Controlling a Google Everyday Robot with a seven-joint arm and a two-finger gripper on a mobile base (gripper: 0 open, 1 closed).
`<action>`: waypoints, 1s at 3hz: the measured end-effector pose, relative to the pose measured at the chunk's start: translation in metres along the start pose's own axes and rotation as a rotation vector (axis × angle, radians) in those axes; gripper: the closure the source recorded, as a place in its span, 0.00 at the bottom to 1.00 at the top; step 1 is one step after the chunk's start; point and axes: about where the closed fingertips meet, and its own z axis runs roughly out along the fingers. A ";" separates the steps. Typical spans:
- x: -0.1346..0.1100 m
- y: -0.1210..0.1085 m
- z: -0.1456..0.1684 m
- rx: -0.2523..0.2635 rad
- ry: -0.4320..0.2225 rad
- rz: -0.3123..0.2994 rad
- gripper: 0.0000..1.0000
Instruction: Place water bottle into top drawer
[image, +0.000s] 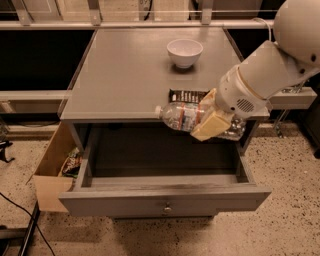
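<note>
The water bottle (186, 116) is clear with a white cap and a red-and-white label. It lies on its side in the air, cap pointing left, over the back of the open top drawer (165, 199). My gripper (210, 121) is shut on the water bottle near its middle, at the front edge of the grey tabletop. The drawer is pulled out, grey, with a small round knob (167, 206) on its front, and its inside looks bare.
A dark candy bar (186, 95) lies on the grey tabletop (125, 70) just behind the bottle. A white bowl (184, 52) stands further back. A tan wooden box (52, 172) with snack packets sits on the floor left of the cabinet.
</note>
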 end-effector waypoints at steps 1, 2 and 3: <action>0.015 0.012 0.021 -0.011 -0.021 -0.023 1.00; 0.025 0.012 0.048 -0.018 -0.067 -0.097 1.00; 0.024 0.011 0.049 -0.017 -0.069 -0.121 1.00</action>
